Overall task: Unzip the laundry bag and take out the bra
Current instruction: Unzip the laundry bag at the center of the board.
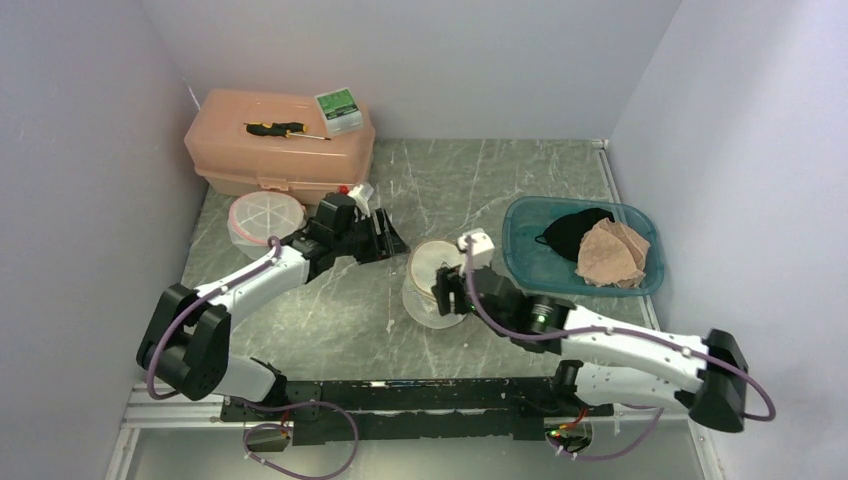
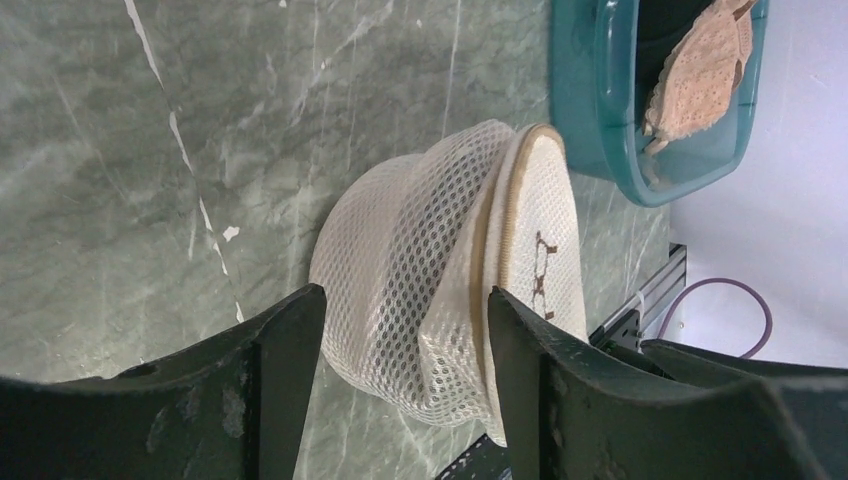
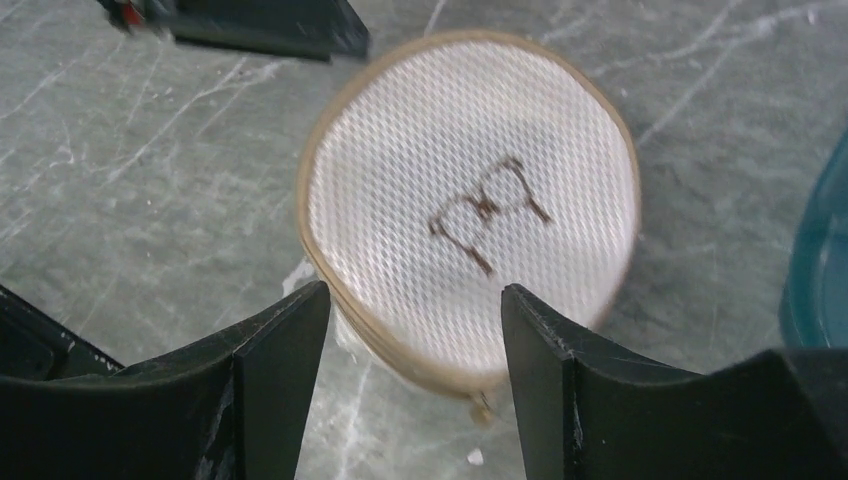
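From where I stand, the laundry bag (image 1: 432,283) sits upright on the stone table (image 1: 560,180), a short round drum of mesh that is a little slumped. Its flat lid, with a drawn emblem, faces up. The teal tub (image 1: 575,200) is just to the right of the bag and does not touch it.

The tan zip band (image 2: 508,210) goes all around the bag under the lid, and it looks closed to me. A small tan piece at the near edge of the lid (image 3: 484,406) may be the pull, but it is too blurred to be sure. I cannot make out the bra through the mesh.

The right gripper (image 1: 447,292) is at the near right side of the bag with its fingers spread and nothing between them. It looks down on the lid, and the possible pull lies just under its fingertips. I cannot tell if it touches the mesh.

The left gripper (image 1: 385,235) is also spread and empty. It stands apart on the far left side of the bag and faces the mesh wall.

The right arm is clearly the nearer one. I judge that it suits the pull, while the left could steady the wall, because the zip runs around the drum and not across it.
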You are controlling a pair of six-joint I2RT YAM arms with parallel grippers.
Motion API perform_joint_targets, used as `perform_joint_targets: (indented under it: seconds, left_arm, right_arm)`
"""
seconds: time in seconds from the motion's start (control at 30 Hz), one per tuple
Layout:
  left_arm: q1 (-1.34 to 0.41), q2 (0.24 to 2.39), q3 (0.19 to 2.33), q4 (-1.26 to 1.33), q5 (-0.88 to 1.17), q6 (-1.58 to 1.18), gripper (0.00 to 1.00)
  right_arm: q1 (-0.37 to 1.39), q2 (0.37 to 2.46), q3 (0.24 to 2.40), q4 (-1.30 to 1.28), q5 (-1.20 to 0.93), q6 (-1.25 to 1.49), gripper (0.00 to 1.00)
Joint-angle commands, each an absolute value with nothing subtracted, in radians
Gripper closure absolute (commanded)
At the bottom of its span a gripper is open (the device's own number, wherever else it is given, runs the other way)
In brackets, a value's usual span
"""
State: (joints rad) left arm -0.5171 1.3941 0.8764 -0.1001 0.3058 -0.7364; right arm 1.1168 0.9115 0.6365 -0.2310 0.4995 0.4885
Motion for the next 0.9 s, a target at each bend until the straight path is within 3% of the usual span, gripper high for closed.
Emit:
perform_joint_targets:
  seconds: [0.0, 0.6, 0.73, 0.87]
  left_arm:
    - [-0.515, 1.408, 0.828, -0.018, 0.369, -0.801, 0.35]
    - [-0.496, 1.297, 0.693, 0.011, 0.323, -0.861, 0.33]
    - [-0.494, 1.262, 0.698, -0.042, 0.293, -0.851, 0.31]
    - [-0.492, 1.246, 0.686, -0.049, 0.295, -0.852, 0.31]
  right_arm:
    - [1.116, 1.078, 0.794, -0.165, 0.512, 0.37, 0.34]
    - [1.176, 1.446, 1.04, -0.32, 0.533, 0.262, 0.39]
    - [1.178, 1.483, 1.038, -0.332, 0.58, 0.298, 0.48]
    - [1.177, 1.491, 1.038, -0.334, 0.61, 0.318, 0.64]
